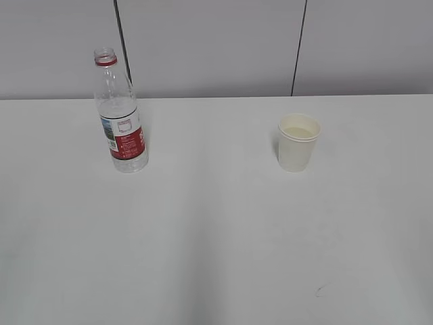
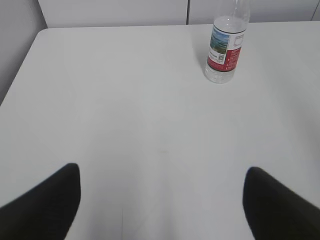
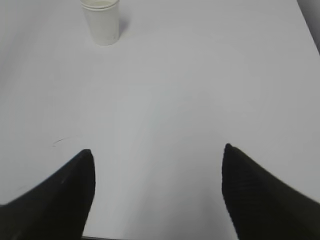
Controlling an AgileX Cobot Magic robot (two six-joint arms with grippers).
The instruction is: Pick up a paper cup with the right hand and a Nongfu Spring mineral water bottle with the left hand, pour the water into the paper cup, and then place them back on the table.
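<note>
Paper cup point(image 1: 298, 142) stands upright on the tabletop point(image 1: 216, 237), well right of the Nongfu Spring mineral water bottle point(image 1: 120, 112). Both look set down, liquid in the cup. Your left gripper point(image 2: 161, 200) and right gripper point(image 3: 157, 192) gape wide, empty. Nothing apparently remains but retreat.

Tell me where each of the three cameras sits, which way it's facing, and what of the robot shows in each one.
Exterior view: in front of the table, looking down at a slant toward the back wall; bottle left, paper cup right; no robot part shows.
Left wrist view: low over the table, facing the bottle; the open left pincer frames the bottom.
Right wrist view: low over the table, facing the cup; the open right pincer frames the bottom.
Shared: each wrist view shares one object with the exterior view.
</note>
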